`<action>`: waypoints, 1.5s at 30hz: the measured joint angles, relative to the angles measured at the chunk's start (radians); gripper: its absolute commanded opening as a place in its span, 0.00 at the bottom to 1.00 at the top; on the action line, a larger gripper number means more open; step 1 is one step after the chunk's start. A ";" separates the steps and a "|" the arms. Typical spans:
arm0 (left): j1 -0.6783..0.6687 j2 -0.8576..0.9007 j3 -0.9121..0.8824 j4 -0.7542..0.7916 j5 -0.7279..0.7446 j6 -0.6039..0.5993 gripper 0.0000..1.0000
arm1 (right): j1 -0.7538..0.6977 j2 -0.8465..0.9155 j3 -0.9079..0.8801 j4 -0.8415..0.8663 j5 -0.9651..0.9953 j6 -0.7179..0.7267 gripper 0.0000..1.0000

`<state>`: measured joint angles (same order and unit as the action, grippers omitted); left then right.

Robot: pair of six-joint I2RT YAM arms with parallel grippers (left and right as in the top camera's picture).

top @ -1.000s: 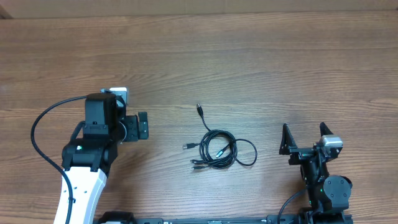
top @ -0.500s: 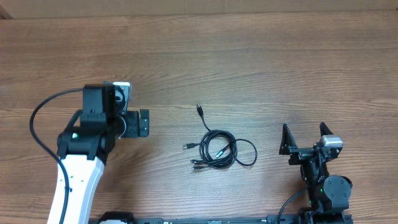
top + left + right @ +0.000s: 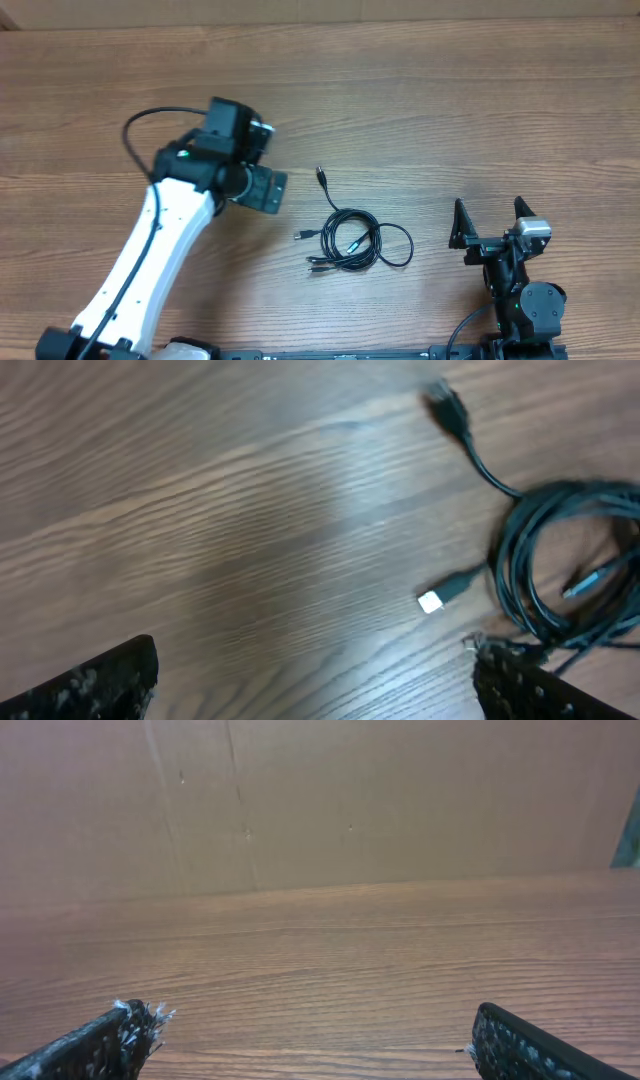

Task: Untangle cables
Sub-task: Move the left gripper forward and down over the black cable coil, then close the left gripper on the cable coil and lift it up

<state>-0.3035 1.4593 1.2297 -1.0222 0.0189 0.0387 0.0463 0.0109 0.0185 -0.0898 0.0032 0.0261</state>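
The cables (image 3: 352, 240) lie in a loose black coil at the table's middle, with one plug end (image 3: 320, 174) trailing up-left and small silver-tipped plugs poking out on the left. My left gripper (image 3: 268, 191) hovers just left of the coil, jaws open and nothing between them. Through the left wrist camera the cables (image 3: 560, 575) sit at the right, a silver-tipped plug (image 3: 432, 600) in the middle, and the left gripper (image 3: 320, 685) spread wide over bare wood. My right gripper (image 3: 490, 222) stands open at the lower right, apart from the coil, and the right gripper (image 3: 315, 1040) frames only table.
The wooden table (image 3: 420, 100) spreads all round. A cardboard wall (image 3: 320, 800) stands behind its far edge. The left arm's thick black cable (image 3: 150, 125) loops above its wrist.
The left arm has swung right and upward, bringing its open gripper close to the cables. The right arm and the coil have not moved.
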 measured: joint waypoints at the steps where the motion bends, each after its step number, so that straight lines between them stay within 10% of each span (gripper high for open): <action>1: -0.022 0.013 0.000 0.006 0.000 0.013 0.99 | 0.000 0.000 0.000 -0.001 0.000 0.000 1.00; 28: -0.278 0.248 0.004 0.140 0.161 0.167 1.00 | 0.000 0.000 0.000 0.000 0.000 0.000 1.00; 45: -0.354 0.426 0.007 0.178 0.050 -0.012 1.00 | 0.000 0.000 0.000 0.000 0.000 0.000 1.00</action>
<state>-0.6579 1.8854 1.2369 -0.8440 0.0685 0.0269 0.0463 0.0113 0.0185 -0.0902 0.0032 0.0261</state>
